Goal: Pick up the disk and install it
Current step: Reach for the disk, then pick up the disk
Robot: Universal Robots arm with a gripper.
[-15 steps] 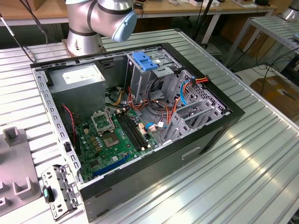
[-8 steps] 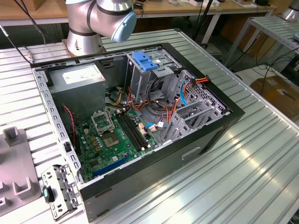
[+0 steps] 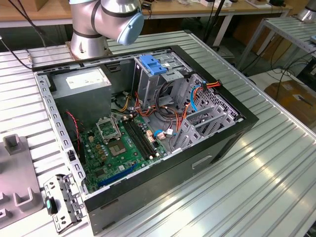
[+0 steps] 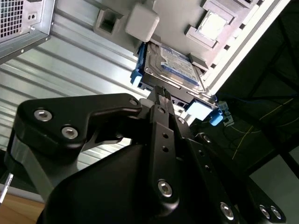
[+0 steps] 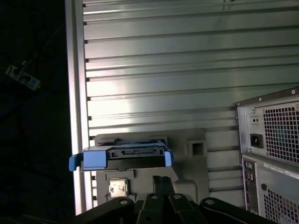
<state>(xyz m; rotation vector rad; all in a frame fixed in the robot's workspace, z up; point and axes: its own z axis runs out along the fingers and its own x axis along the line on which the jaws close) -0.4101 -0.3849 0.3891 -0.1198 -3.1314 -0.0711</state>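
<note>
**Disk not yet picked up, gripper right at it**

From my station I judge the job barely begun. In both wrist views the disk [image 4: 173,65] [image 5: 124,157] stands on end in a grey fixture [image 4: 145,21] [image 5: 196,149] that sits on the ribbed metal table [image 3: 256,187], close to the table's edge and apart from the back of the computer case [image 5: 271,154]. Its blue side rails [image 4: 136,74] stick out at either side, and its connector end faces the gripper [image 4: 161,91] [image 5: 162,179].

The gripper hangs just short of that connector end. I cannot tell whether it touches the disk. As far as I can see, the jaws are drawn together, or very nearly so, and there is nothing between them. I count the disk as ungrasped.

In the exterior view the case lies open on its side, with the motherboard [image 3: 123,143] and a tangle of cables [image 3: 163,111] exposed. The grey metal drive cage [image 3: 168,81] with its blue latch [image 3: 150,64] stands at the far side, under the arm's joint [image 3: 106,17], and I see no disk seated in it.

Nothing shows as done, then. Both the pick-up and the installation remain.
</note>
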